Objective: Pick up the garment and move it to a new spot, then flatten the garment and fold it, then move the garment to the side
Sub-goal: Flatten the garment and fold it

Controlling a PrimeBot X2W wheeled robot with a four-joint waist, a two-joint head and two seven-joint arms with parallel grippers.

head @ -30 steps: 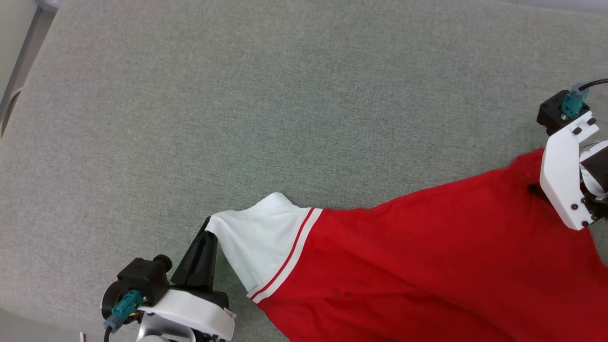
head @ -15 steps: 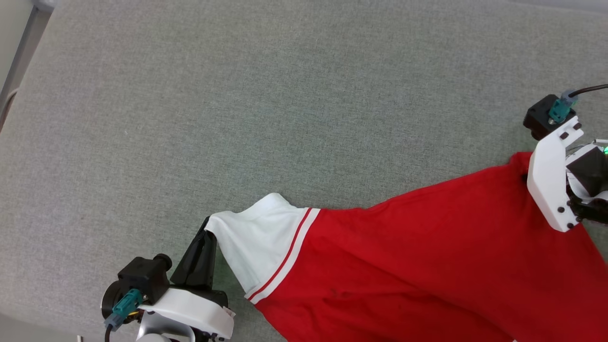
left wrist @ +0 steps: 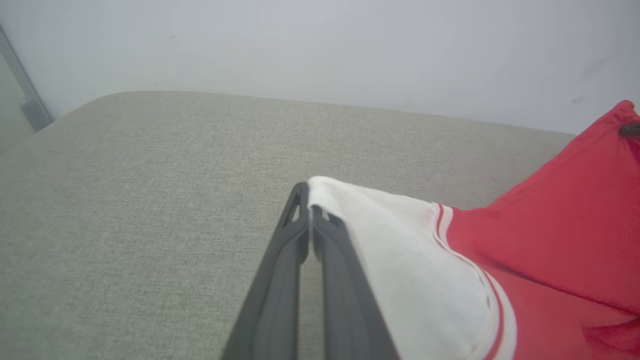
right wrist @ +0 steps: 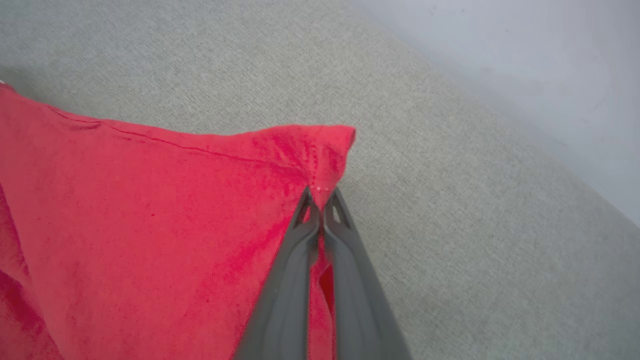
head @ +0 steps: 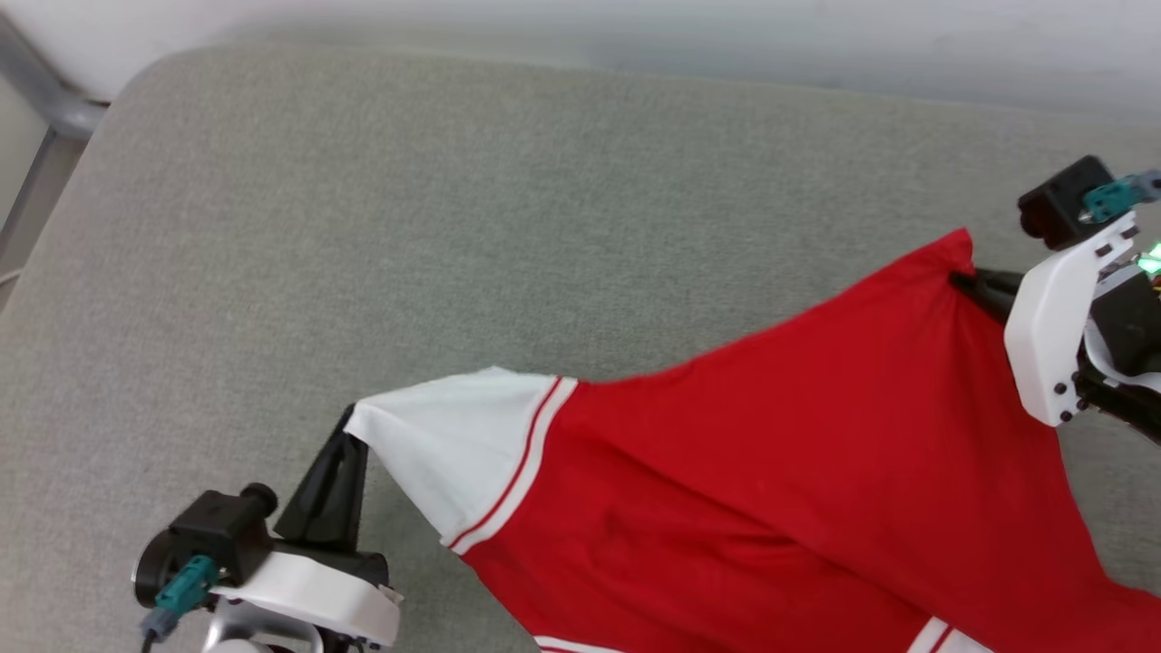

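Note:
The garment point(head: 771, 472), a red shirt with a white sleeve and red-white trim, hangs stretched between my two grippers above the grey cushion point(head: 453, 227). My left gripper point(head: 349, 426) is shut on the tip of the white sleeve point(head: 435, 453); the left wrist view shows its fingers point(left wrist: 307, 200) pinching that sleeve point(left wrist: 400, 270). At the right my right gripper point(head: 961, 279) is shut on a red corner of the garment; in the right wrist view its tips point(right wrist: 320, 197) clamp the red cloth point(right wrist: 150, 210) just below the corner. The plain red side faces up.
The grey cushion spreads wide to the left and far side of the garment. A pale wall point(head: 635, 27) runs along its far edge. A grey metal frame point(head: 36, 109) stands past the far left corner.
The head camera has tilted, showing more of the far wall. My right gripper closed on the red corner and lifted it, so the garment is now pulled taut between both grippers.

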